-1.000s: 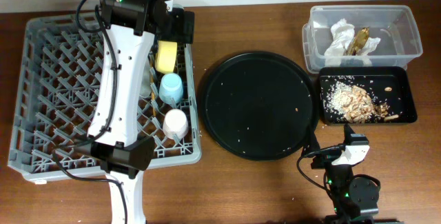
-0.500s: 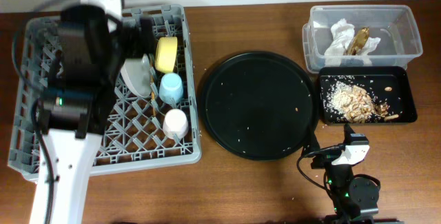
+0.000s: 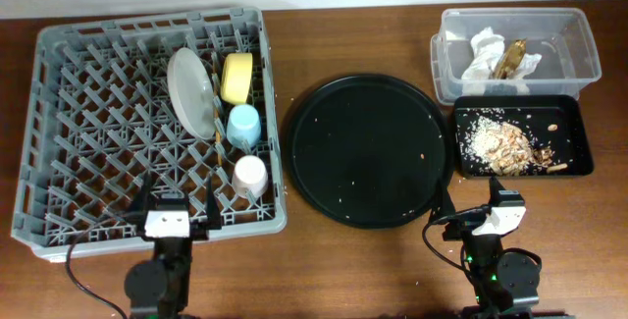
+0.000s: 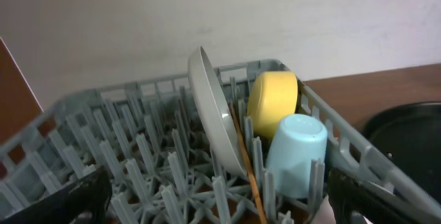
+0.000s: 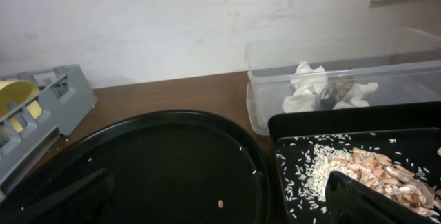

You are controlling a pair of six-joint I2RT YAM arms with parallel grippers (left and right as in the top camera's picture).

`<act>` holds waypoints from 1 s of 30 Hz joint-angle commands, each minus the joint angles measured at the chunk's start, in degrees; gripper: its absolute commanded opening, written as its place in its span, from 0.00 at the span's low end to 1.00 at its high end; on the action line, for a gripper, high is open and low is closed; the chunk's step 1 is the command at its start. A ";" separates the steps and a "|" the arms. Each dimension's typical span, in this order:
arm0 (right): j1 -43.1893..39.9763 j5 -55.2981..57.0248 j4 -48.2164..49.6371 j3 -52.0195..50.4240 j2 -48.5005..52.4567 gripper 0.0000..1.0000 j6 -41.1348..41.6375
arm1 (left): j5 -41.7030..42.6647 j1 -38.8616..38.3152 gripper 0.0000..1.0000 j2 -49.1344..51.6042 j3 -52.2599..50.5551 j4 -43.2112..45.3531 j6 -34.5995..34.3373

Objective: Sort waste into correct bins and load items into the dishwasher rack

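Observation:
The grey dishwasher rack (image 3: 59, 191) holds an upright grey plate (image 3: 188, 91), a yellow cup (image 3: 236, 77), a blue cup (image 3: 244, 125), a white cup (image 3: 250, 175) and a wooden chopstick (image 4: 244, 162). The round black tray (image 3: 365, 149) carries only crumbs. The black bin (image 3: 574, 152) holds rice and food scraps (image 3: 505, 142). The clear bin (image 3: 579, 59) holds crumpled tissue and a brown scrap (image 3: 498, 54). My left gripper (image 3: 177, 214) is open and empty at the rack's front edge. My right gripper (image 3: 486, 211) is open and empty in front of the tray.
The brown table surrounds everything. The rack's left half has bare tines (image 4: 138, 162). A white wall stands behind the table (image 5: 172, 17).
The left arm has pulled back from over the rack to its rest at the front edge. The grey plate now stands uncovered in the rack. The right arm has not moved.

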 commanded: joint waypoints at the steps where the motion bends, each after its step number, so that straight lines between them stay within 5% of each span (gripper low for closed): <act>1: 0.31 -0.13 -0.35 -0.42 -0.48 0.99 -0.42 | 0.61 0.39 0.99 -4.81 -2.25 -2.73 3.91; 4: 0.31 -0.13 -0.35 -0.42 -0.48 0.98 -0.42 | 0.57 0.39 0.99 -11.39 -2.25 -12.74 4.02; 30: 0.31 -0.13 -0.35 -0.42 -0.48 0.98 -0.42 | 0.59 0.39 0.99 -11.76 -2.23 -12.76 4.02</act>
